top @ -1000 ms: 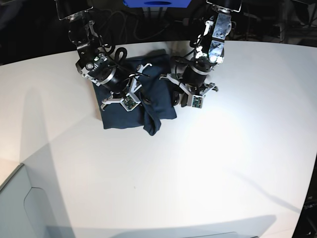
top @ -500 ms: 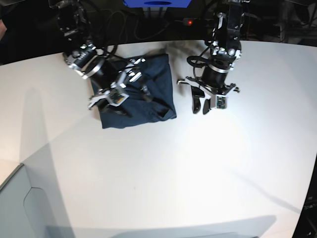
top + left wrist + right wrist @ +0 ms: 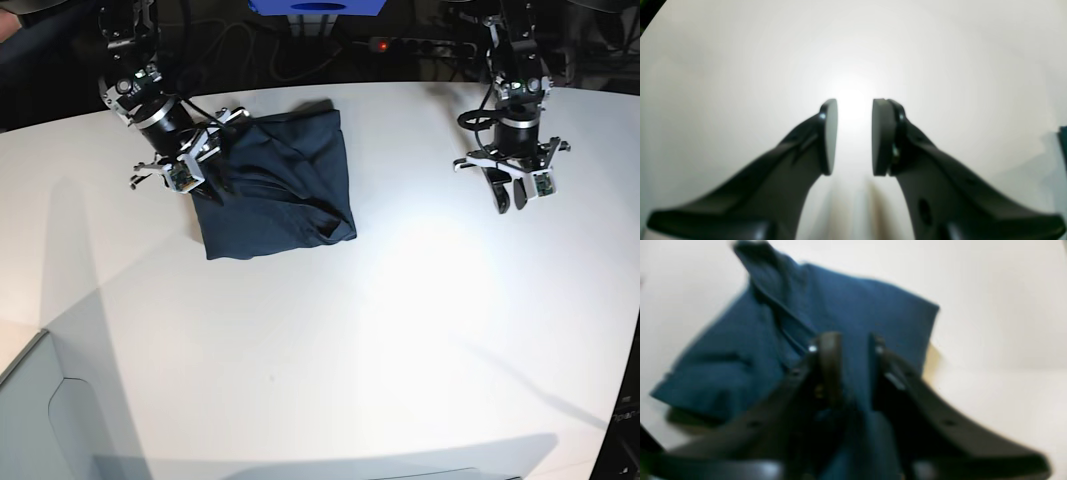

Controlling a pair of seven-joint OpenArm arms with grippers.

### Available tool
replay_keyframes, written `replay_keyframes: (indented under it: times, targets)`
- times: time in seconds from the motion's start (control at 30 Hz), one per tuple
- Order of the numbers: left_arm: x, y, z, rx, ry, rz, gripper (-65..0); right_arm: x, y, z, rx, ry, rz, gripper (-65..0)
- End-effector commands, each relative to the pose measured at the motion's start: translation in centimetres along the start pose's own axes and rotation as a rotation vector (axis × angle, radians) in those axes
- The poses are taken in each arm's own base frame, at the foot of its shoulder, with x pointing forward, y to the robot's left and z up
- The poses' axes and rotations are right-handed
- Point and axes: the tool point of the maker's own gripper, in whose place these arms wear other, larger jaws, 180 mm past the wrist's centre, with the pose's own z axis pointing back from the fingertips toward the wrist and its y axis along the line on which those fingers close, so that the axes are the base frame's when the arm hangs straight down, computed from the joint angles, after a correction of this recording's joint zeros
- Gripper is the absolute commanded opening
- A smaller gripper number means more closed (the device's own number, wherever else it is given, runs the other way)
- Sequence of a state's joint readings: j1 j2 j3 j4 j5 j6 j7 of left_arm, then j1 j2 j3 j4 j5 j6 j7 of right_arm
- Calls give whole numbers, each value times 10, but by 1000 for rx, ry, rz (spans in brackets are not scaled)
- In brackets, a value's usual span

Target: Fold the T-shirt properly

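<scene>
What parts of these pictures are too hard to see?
- Right wrist view: the T-shirt and right hand are blurred; grip unclear.
- Left wrist view: only a sliver of the T-shirt shows, cut off by the right edge.
- Base view: the neck label is hidden inside the folds.

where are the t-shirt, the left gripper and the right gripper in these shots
T-shirt [image 3: 285,190]: base view, middle of the folded cloth.
left gripper [image 3: 854,136]: left wrist view, gap between the fingertips.
right gripper [image 3: 853,368]: right wrist view, between the blurred fingertips.
</scene>
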State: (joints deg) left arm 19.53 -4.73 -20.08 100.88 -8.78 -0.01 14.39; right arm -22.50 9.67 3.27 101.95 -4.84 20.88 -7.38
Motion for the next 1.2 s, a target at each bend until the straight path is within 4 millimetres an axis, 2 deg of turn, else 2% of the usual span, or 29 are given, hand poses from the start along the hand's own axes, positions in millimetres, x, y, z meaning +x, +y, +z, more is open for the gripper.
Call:
replay_keyframes:
  times: [0.0, 0.1, 0.27, 0.4, 0.57, 0.67, 0.8, 0.9, 1.03, 1.1, 1.17]
  targets:
    - [15, 3, 1, 5, -51, -5, -478, 12, -8, 2, -17, -50, 0, -612]
    - [15, 4, 1, 6, -52, -7, -478, 2, -20, 4, -49, -25, -7, -650]
    - [14, 1, 1, 2, -50, -2, -478, -17, -16, 4, -38, 21, -32, -649]
    - [14, 1, 1, 0, -50, -2, -478, -24, 21, -1, 56, 37, -49, -649]
    - [14, 1, 1, 0, -50, -2, -478, -19, 67, -8, 183, 25, -47, -649]
    - [14, 2, 1, 5, -51, -2, -478, -4, 96, -5, 256, -11, -37, -649]
    - [14, 2, 1, 5, -51, -2, -478, 14, 118, 2, 326, -54, -8, -649]
    - [14, 2, 1, 3, -50, -2, -478, 17, 118, 2, 331, -62, 4, -649]
    - [10, 1, 3, 0, -40, -3, -478, 14, 90, 0, 253, -54, 3, -649]
    - [14, 0, 6, -4, -50, -6, -477, 13, 83, 0, 232, -51, 3, -649]
    - [17, -12, 10, -24, -61, 10, -477, 12, 79, 1, 225, -48, 8, -649]
